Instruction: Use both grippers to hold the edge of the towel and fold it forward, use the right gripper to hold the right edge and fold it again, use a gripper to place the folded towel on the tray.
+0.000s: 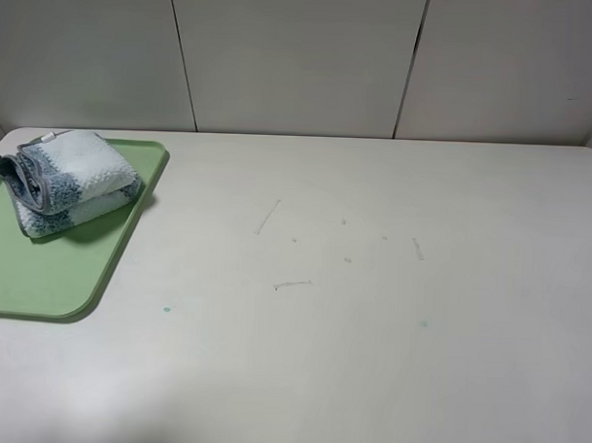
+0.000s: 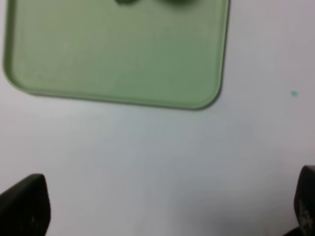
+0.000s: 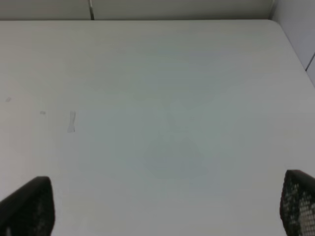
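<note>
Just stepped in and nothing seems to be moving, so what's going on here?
Nothing is being handled right now. The folded blue-grey and white striped terry towel lies on the far part of the flat light-green plastic tray, at the table's left. Both pincers, left and right, are open over the bare white table, holding nothing. The job looks finished.

White table (image 1: 371, 312) carries green tray (image 1: 51, 271).

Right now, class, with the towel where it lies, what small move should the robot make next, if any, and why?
Probably none beyond keeping both arms back. The folded towel already rests on the tray, in its far corner. The left gripper and right gripper are open, hold nothing, and are over bare table. At most, I would check the loose fold at the towel's left end.
</note>
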Action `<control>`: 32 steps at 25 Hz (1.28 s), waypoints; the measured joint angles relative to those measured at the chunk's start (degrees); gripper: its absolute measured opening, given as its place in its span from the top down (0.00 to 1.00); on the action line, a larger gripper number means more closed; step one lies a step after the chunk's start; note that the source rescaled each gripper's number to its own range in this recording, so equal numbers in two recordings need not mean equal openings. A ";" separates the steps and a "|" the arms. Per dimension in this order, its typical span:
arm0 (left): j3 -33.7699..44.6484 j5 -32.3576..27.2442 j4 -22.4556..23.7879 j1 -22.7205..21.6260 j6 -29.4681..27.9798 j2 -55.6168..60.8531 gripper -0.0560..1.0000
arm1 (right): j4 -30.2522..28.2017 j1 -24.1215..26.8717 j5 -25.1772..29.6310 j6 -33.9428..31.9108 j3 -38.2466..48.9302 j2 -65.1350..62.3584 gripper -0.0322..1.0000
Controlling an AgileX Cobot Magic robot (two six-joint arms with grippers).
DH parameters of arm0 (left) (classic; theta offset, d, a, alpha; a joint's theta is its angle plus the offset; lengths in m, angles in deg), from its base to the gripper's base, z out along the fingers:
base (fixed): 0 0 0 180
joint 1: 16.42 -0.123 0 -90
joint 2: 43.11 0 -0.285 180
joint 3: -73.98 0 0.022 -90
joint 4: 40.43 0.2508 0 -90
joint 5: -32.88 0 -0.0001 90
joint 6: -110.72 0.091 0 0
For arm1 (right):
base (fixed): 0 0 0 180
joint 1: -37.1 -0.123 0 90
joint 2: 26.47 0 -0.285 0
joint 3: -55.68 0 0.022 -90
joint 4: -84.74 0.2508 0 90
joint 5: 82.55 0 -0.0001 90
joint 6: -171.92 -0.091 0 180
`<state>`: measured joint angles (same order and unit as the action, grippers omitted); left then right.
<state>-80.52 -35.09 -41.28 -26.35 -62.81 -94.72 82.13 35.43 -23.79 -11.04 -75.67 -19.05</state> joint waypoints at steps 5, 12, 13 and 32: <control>0.00 -0.06 -0.38 0.00 2.78 9.97 0.00 | 0.00 0.00 0.00 0.00 0.00 0.00 0.00; 1.29 -0.11 -3.10 1.06 2.95 22.04 0.00 | 0.00 0.00 0.00 0.00 0.00 0.00 0.00; 2.02 -0.11 -3.37 1.58 2.95 23.78 0.00 | 0.00 0.00 0.00 0.00 0.00 0.00 0.00; 23.02 7.07 -3.74 10.30 4.27 44.24 0.00 | 0.00 0.00 0.00 0.00 0.00 0.00 0.00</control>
<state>-57.50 -28.02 -45.03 -16.05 -58.54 -50.48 82.13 35.43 -23.79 -11.04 -75.67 -19.05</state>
